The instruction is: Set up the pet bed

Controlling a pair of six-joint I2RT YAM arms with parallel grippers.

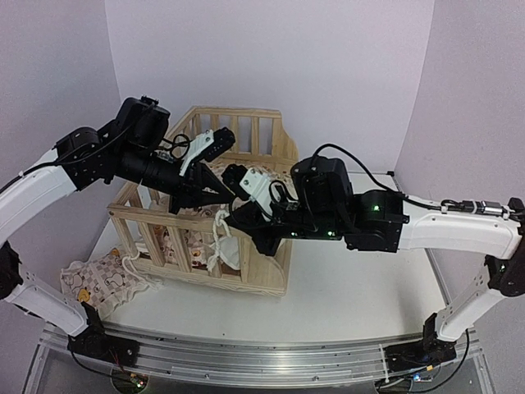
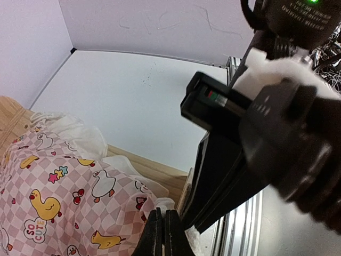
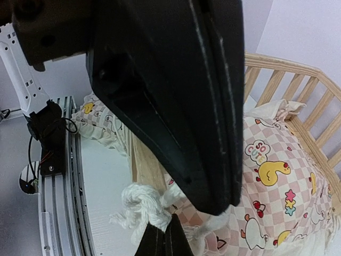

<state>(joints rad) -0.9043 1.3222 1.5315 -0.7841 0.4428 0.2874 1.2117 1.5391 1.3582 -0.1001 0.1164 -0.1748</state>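
Cushion (image 1: 92,283) ruffle, cream with pink-white checks and yellow ducks, spills from the pet bed (image 1: 267,271) at its near-left corner onto the table (image 1: 353,287). Its slatted pine frame stands upright left of centre, long axis left-right, with the right end slightly nearer. The right gripper (image 3: 162,241) is closed, and a knotted tie string (image 3: 141,205) touches its tips. The left gripper (image 2: 163,234) is closed beside the cushion; whether it pinches fabric is unclear.

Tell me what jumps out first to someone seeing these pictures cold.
Two black-and-white arms, the left arm and right arm, meet over a pale wooden pet bed frame in the middle of the table. Its pink-checked duck cushion lies inside, one part spilling onto the table at the frame's left. The right arm's jaws are shut on a knotted white tie string at the frame's front.
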